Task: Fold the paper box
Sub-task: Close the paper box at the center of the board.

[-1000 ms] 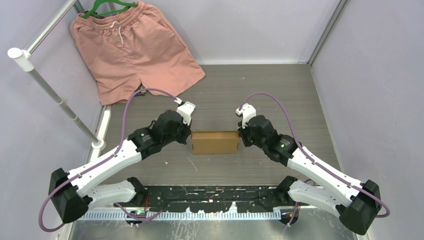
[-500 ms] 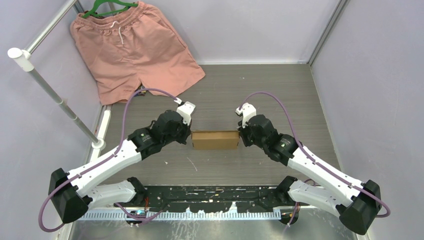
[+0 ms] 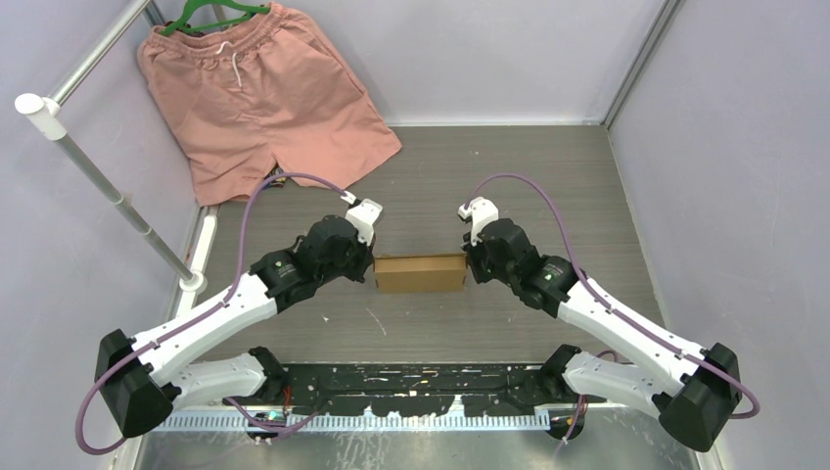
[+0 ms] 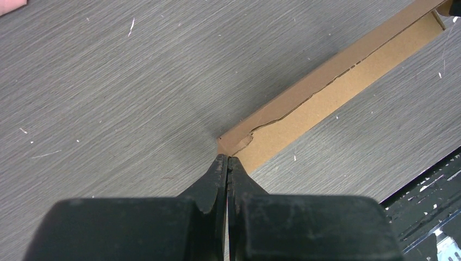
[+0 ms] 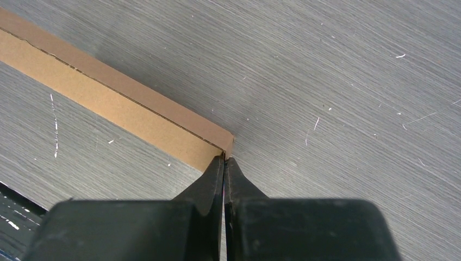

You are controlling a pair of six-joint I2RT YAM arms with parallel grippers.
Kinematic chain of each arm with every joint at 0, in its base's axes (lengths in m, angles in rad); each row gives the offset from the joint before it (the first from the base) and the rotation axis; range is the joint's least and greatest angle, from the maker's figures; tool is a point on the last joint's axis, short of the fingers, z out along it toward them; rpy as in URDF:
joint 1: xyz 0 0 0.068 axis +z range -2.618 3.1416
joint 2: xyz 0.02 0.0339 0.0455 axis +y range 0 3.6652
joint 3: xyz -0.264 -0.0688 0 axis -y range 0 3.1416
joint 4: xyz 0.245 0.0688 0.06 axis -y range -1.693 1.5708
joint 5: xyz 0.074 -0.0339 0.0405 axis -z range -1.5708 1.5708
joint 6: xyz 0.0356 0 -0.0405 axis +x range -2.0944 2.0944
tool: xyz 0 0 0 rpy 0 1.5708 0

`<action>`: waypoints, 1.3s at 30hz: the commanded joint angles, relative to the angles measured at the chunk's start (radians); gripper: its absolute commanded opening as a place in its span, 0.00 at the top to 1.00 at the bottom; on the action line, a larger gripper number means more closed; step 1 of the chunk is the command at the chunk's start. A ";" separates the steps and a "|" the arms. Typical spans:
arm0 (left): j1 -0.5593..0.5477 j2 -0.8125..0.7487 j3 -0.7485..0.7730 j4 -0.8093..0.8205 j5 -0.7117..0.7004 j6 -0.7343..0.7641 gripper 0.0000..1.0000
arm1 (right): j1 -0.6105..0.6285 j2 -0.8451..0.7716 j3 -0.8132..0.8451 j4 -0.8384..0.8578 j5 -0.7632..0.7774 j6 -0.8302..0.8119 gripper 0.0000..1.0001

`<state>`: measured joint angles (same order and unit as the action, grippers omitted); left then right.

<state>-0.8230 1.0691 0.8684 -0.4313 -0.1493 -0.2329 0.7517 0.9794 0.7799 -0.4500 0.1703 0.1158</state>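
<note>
The paper box (image 3: 421, 273) is a small brown cardboard box held up above the grey table between my two arms. My left gripper (image 3: 373, 270) is shut, its tips against the box's left end. In the left wrist view the closed tips (image 4: 225, 158) touch the box's near corner, where a torn flap edge (image 4: 247, 140) shows on the box (image 4: 326, 92). My right gripper (image 3: 468, 266) is shut, its tips against the box's right end. In the right wrist view its closed tips (image 5: 224, 158) meet the corner of the box (image 5: 119, 103).
Salmon-pink shorts (image 3: 259, 93) hang from a green hanger (image 3: 210, 12) at the back left. A white metal rail (image 3: 103, 181) slants along the left side. Lilac walls close in the table. A black base rail (image 3: 421, 387) runs along the near edge.
The box's visible face has grown narrower front to back. My right arm has shifted slightly left and away, staying at the box's right end. My left arm has hardly moved.
</note>
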 commanded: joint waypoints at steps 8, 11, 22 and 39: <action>-0.002 -0.012 0.058 0.017 0.029 -0.031 1.00 | 0.006 0.054 0.090 0.001 -0.014 0.056 0.99; -0.002 -0.010 0.063 0.007 0.030 -0.043 1.00 | 0.006 0.062 0.094 -0.001 -0.013 0.070 0.99; -0.003 -0.007 0.058 -0.003 0.030 -0.065 1.00 | 0.007 0.077 0.121 -0.032 -0.019 0.098 0.99; -0.003 -0.049 0.033 -0.049 -0.023 -0.047 0.87 | 0.006 0.083 0.120 -0.035 -0.011 0.094 0.99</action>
<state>-0.8230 1.0515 0.8825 -0.4774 -0.1493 -0.2825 0.7517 1.0611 0.8566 -0.5095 0.1635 0.1955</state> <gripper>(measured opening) 0.127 0.057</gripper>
